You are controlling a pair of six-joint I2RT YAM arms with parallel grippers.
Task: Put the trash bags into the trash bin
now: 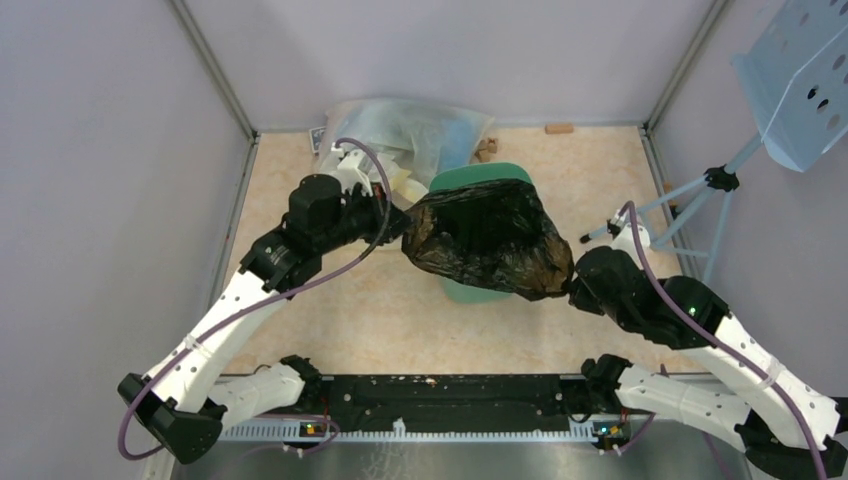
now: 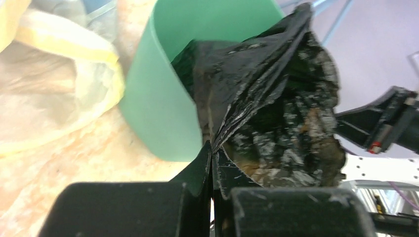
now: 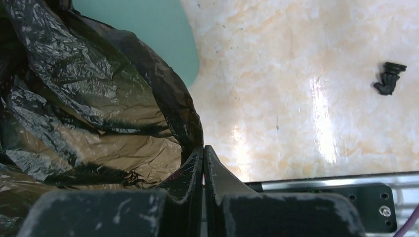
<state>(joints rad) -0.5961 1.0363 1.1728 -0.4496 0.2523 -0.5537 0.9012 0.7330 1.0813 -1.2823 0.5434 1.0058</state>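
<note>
A glossy black crinkled trash bag [image 1: 490,240] hangs spread over the mint-green trash bin [image 1: 480,178], hiding most of its mouth. My left gripper [image 1: 400,222] is shut on the bag's left edge; in the left wrist view the film [image 2: 267,103] runs up from the closed gripper [image 2: 212,148] beside the trash bin's wall [image 2: 158,108]. My right gripper [image 1: 572,285] is shut on the bag's right edge; the right wrist view shows the bag's mouth [image 3: 94,118] gaping left of the closed gripper [image 3: 203,148], with the bin [image 3: 143,29] behind.
A large translucent bag [image 1: 410,135] with blue and yellowish contents lies behind the bin against the back wall. A pale blue perforated tray [image 1: 800,80] on a tripod stands at the right. Small wooden blocks [image 1: 560,128] lie near the back wall. A small black part [image 3: 389,78] lies on the floor.
</note>
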